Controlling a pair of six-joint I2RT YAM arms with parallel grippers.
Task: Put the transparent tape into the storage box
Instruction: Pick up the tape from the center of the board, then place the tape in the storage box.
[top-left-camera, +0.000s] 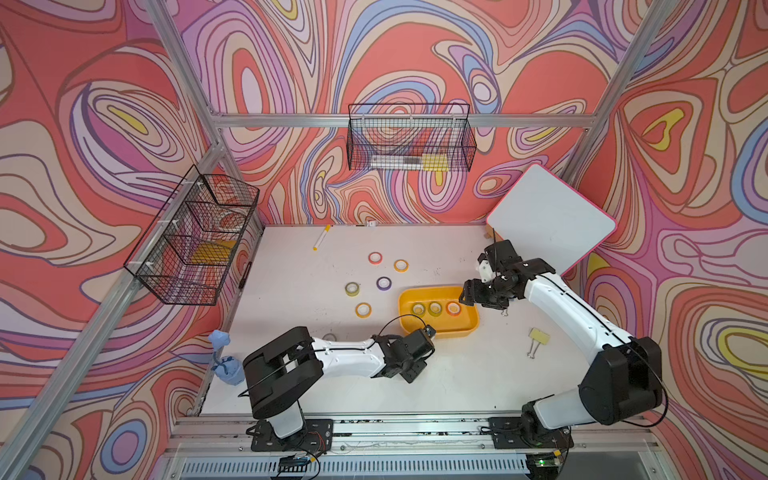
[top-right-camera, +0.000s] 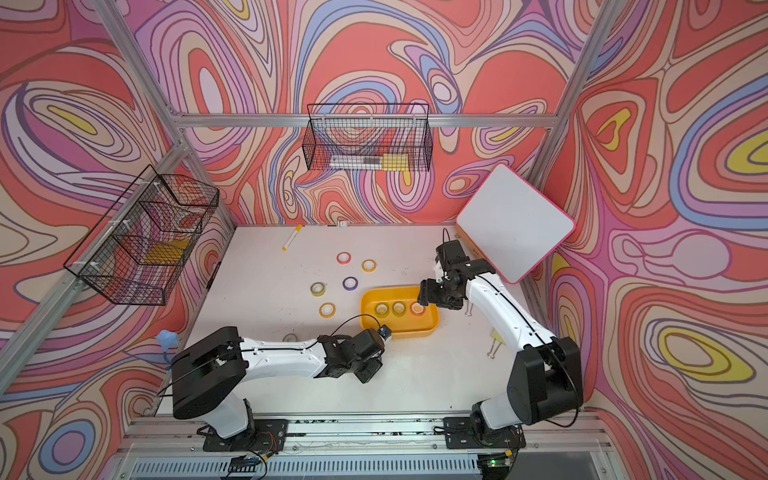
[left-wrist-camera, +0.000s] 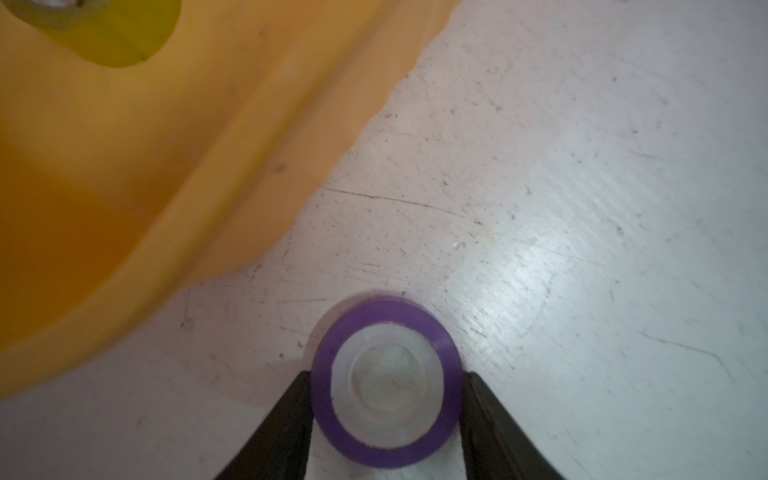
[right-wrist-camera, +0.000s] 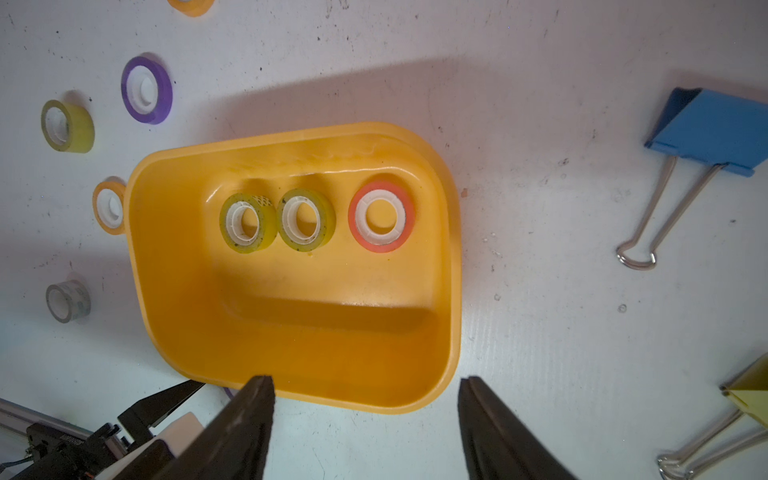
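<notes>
Up close: purple roll (left-wrist-camera: 386, 386) in claw (left-wrist-camera: 388, 374)

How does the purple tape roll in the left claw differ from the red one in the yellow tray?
The purple roll is pinched by the left gripper, outside the yellow tray; the red roll lies loose inside it. The purple roll is alone; the red roll has two yellow-green rolls beside it. Both are rings with white cores.

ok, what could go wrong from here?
The left gripper pinches the purple roll at its fingertips only; it may slip.
The roll is outside the storage box wall; carried in low, it could snag the rim.
The right gripper hangs open by the box; the two could clash.
</notes>
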